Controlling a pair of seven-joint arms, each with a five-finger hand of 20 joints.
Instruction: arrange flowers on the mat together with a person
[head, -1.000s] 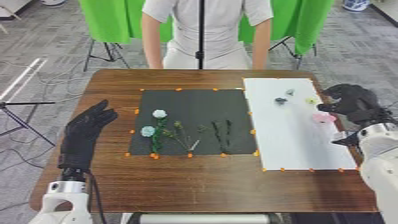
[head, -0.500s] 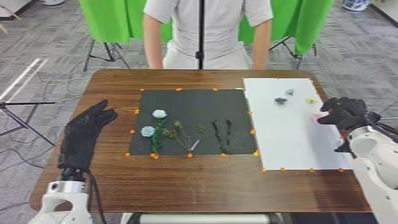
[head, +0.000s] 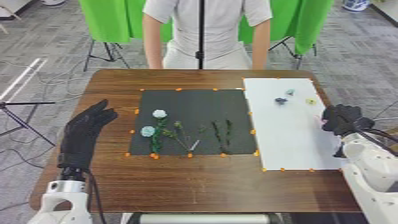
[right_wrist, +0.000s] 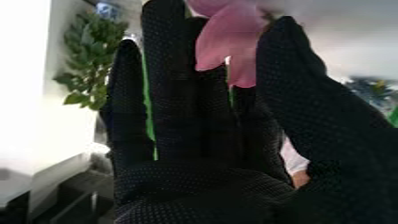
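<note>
Picking step, my read: right hand (head: 343, 116) is at the right edge of the white sheet (head: 289, 137), set up on the pink flower (right_wrist: 222, 45). Fingers straight, thumb apart from them, petals between; can't tell if there's firm contact. Next move: close thumb on fingers gently, lift clear, carry left to the dark mat (head: 188, 99) and lay it by the stems (head: 222, 136). Petals look soft, could crush or slip if the pinch lands off-centre.

Left hand (head: 84, 126) is spread, left of the mat, nothing in it. Mat already has the white flower (head: 159, 113) and pale blue flower (head: 147, 131) on its left part. Yellow flower (head: 311, 101) is on the sheet's far part, so more picks left.

Head view gives the layout on the tabletop (head: 213, 190), plus a pink sliver beside the right hand. Right wrist view gives the petals up close against the glove
</note>
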